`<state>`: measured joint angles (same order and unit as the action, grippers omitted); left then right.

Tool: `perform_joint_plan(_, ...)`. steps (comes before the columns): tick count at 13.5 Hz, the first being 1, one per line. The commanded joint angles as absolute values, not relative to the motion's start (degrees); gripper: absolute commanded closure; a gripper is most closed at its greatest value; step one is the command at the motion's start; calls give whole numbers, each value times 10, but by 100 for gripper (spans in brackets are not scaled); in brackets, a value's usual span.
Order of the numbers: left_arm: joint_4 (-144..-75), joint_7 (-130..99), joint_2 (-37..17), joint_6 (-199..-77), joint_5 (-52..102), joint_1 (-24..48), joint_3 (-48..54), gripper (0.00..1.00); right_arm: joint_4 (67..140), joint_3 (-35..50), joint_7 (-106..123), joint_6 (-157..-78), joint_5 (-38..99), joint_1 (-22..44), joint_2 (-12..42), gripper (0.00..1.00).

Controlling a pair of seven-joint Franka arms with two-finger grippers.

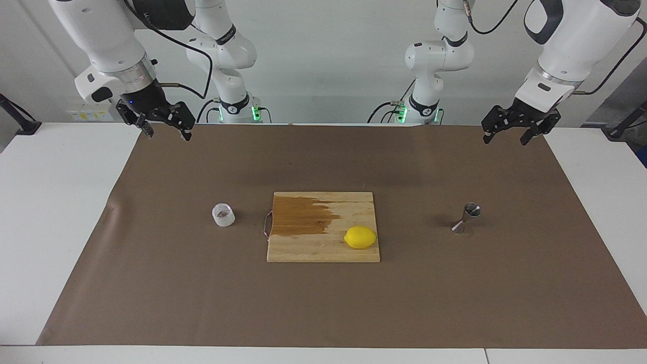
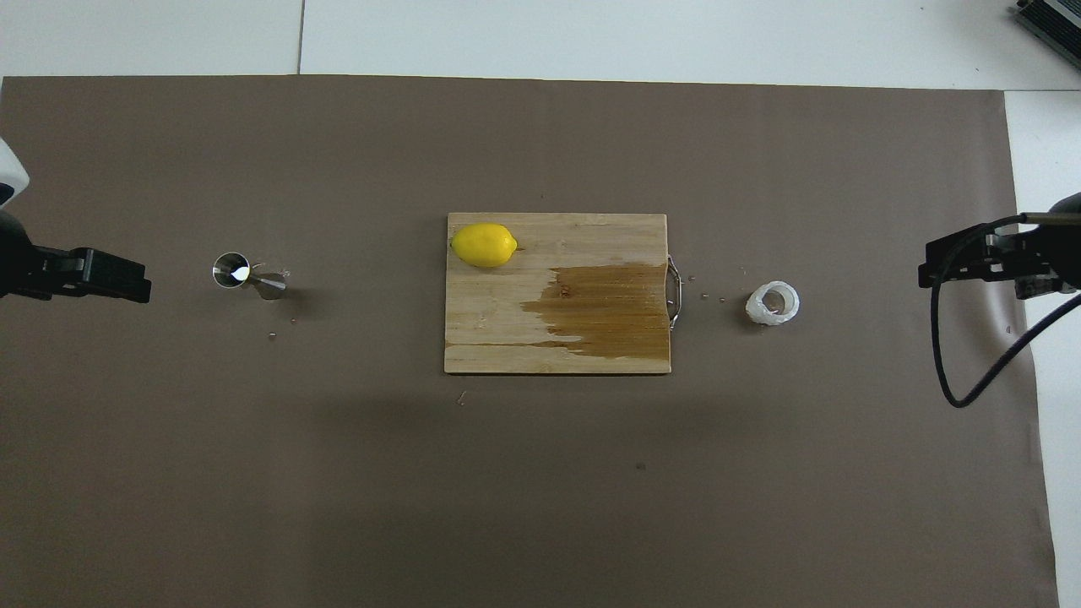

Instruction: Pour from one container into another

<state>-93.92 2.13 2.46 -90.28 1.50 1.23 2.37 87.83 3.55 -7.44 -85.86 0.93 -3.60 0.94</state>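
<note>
The translucent ridged plastic cup (image 1: 223, 215) (image 2: 773, 302) stands upright on the brown mat toward the right arm's end of the table. The steel hourglass jigger (image 1: 467, 218) (image 2: 245, 274) stands upright on the mat toward the left arm's end. My left gripper (image 1: 507, 139) (image 2: 101, 277) hangs open and empty, raised over the mat at the left arm's end. My right gripper (image 1: 168, 135) (image 2: 971, 266) hangs open and empty, raised over the mat at the right arm's end. Neither gripper touches anything.
A wooden cutting board (image 1: 323, 247) (image 2: 507, 338) lies between cup and jigger, with a dark wet patch on it. A yellow lemon (image 1: 360, 237) (image 2: 484, 245) sits on the board. Small droplets lie on the brown mat (image 1: 323, 303) near the cup and jigger.
</note>
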Motion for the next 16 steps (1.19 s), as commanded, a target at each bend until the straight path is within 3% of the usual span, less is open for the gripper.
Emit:
perform_joint_plan(1,-941,22,28,-899,19,20,20,0,882,40,-74,-856,12,-43,4,0)
perform_joint_plan(4,-954,18,34,-902,20,17,20,0,882,40,-74,-856,12,-43,4,0)
perform_joint_plan(10,-1056,-4,68,-980,32,12,18,0,882,40,-74,-856,12,-43,4,0)
perform_joint_plan(16,-1036,-67,-34,-938,105,-39,20,0,882,40,-74,-856,12,-43,4,0)
